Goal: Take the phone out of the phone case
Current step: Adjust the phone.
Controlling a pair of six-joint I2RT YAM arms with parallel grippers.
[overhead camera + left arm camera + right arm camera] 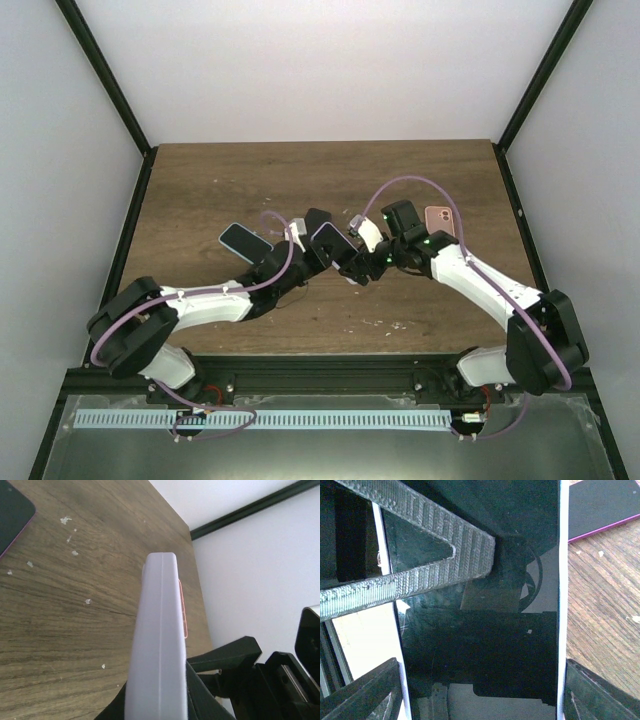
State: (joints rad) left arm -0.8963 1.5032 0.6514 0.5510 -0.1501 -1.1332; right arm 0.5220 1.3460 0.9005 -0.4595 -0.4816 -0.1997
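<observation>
Phone (331, 241), its dark screen showing, sits in a pale lilac phone case (157, 640), held up above the middle of the table (200, 190). The left gripper (317, 233) is clamped across the case's front and back, and the right gripper (352, 263) is open around its two long edges. A second dark phone (243, 241) lies left of the table's middle, a pink phone (440, 219) right of it

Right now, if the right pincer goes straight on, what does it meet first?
The black-screened phone in its lavender case: it seems to sit between the fingers of the right pincer. Beyond, the ribbed finger of the left pincer; depth unclear.
</observation>
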